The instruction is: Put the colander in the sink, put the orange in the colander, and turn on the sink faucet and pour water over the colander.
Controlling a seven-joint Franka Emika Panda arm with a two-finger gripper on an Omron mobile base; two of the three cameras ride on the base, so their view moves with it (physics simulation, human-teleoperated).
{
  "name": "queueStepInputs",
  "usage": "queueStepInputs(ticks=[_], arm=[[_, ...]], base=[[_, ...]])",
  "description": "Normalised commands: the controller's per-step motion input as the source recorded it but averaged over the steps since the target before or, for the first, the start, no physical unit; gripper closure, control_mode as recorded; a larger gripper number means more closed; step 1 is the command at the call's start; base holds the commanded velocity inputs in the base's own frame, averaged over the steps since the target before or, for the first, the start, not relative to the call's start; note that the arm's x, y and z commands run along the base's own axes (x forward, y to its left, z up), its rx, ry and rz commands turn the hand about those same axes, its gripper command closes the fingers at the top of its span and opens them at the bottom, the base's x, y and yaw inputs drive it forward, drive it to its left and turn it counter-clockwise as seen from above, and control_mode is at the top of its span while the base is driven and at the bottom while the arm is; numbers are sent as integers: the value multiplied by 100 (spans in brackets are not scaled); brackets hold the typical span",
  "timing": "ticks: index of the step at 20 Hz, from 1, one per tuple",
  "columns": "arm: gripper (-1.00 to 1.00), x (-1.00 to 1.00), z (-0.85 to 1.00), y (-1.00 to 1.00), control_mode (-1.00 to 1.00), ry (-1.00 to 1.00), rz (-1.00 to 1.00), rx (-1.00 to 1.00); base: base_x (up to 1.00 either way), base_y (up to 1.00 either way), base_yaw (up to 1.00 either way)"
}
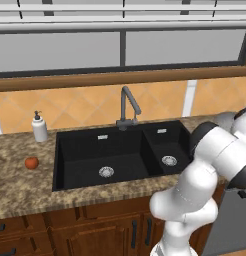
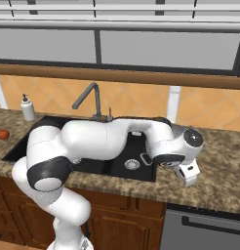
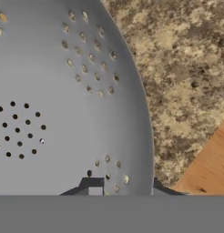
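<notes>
The two fingers point(image 3: 122, 187) are closed on the rim of the one colander point(image 3: 54, 113), one tip inside the bowl and one outside, at six o'clock in the hand view. The colander sits on the speckled counter point(image 3: 182, 68), which spreads from twelve to four o'clock around it. In the left base view, one sink point(image 1: 120, 155) with two basins and two silver drains lies at centre, one sink faucet point(image 1: 127, 107) at twelve o'clock behind it, one orange point(image 1: 31, 163) on the counter at nine o'clock, and one soap bottle point(image 1: 39, 127) at ten o'clock.
</notes>
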Motion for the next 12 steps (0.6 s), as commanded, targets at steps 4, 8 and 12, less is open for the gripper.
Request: queueStepInputs(ticks=[4, 8, 12], arm=[[100, -13, 47, 60, -100, 19, 32, -14], [100, -14, 33, 78, -100, 7, 24, -12], [100, -23, 8, 92, -100, 0, 12, -16]], base=[[0, 0, 0], [0, 0, 0], [0, 0, 0]])
